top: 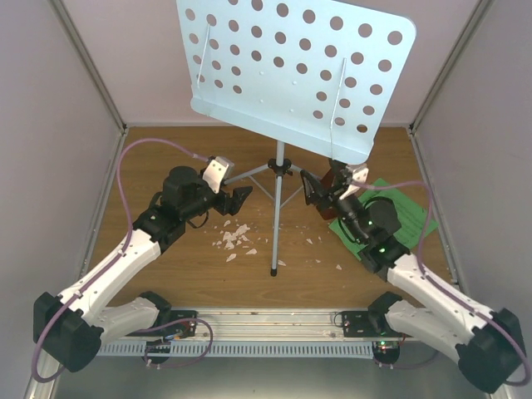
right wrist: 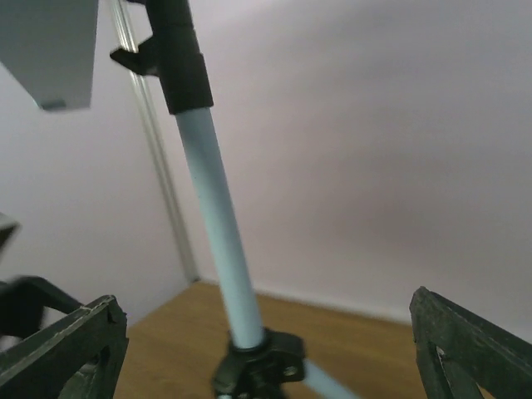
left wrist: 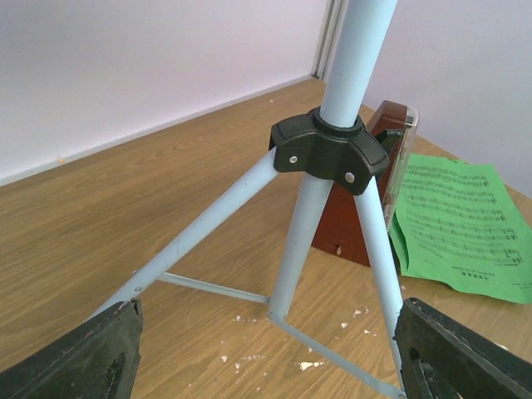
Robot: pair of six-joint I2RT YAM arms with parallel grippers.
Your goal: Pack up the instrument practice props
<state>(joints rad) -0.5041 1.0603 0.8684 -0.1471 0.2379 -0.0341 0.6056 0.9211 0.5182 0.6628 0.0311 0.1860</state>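
Both arms are squared up on the stand [top: 291,75], so I'd guess the step here is working at it with short grips so it can be folded down.

Where stuff is, going by the top view with the hub [left wrist: 330,154] as the middle of the clock:
- The stand is upright on its three legs, with the perforated desk hanging over at 12.
- The left gripper [top: 235,198] is near the hub at 9. Jaws are spread wide and there's nothing in them.
- The right gripper [top: 316,193] is near it at 3. It's wide apart too and empty, and its own camera looks up the pole [right wrist: 218,249].
- The metronome [left wrist: 345,229] is just behind the legs at about 3.
- The sheet [left wrist: 457,224] lies flat beside it, out toward 4.
- The crumbs [top: 235,238] at 7 are just mess.

How I'd do it:
- Grab the pole right above the hub with one gripper, coming in square so both pads land on the tube. It's round and painted, so an off-centre pinch will probably skate off.
- Only then let the other arm work the legs.
- That desk looks top-heavy to me, so a low grip plus a sideways nudge could tip the whole thing.
- The right arm needs watching most, since the metronome is basically touching distance from its fingers.
- Honestly, I'd move the metronome and sheet out first.
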